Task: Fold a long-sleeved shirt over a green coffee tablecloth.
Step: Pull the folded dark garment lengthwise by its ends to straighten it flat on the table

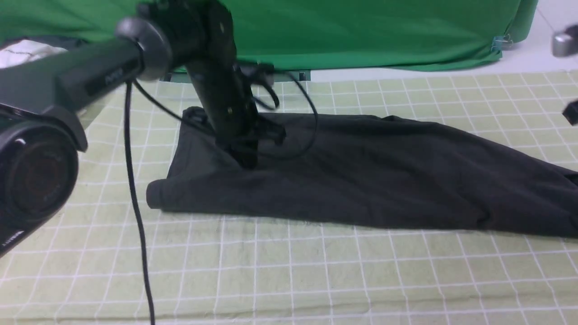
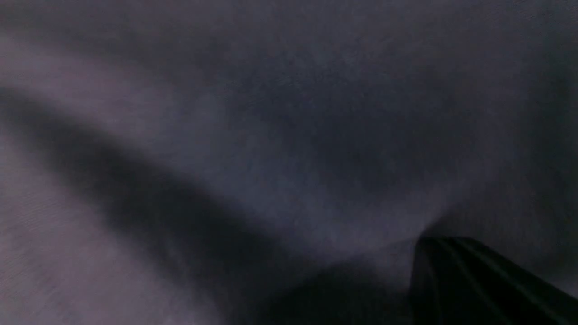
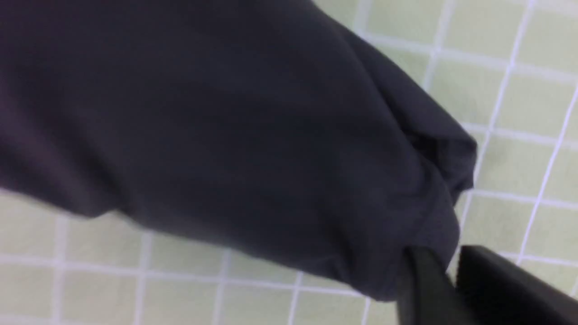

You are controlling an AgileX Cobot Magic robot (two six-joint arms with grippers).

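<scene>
The black long-sleeved shirt (image 1: 361, 180) lies in a long folded band across the green coffee tablecloth (image 1: 289, 271), running off the right edge of the front view. My left gripper (image 1: 246, 162) reaches down onto the shirt's left part and is shut, with fabric bunching at its one visible finger (image 2: 451, 280). In the right wrist view the shirt's end (image 3: 271, 135) rests on the checked cloth (image 3: 519, 113). My right gripper (image 3: 454, 259) stands at that end's edge, slightly open, with cloth showing through the gap.
A plain bright green backdrop (image 1: 361, 31) hangs behind the table. A white garment (image 1: 22, 52) lies at the far left. The left arm's black cable (image 1: 135, 203) dangles over the near cloth. Part of my right gripper shows at the far right.
</scene>
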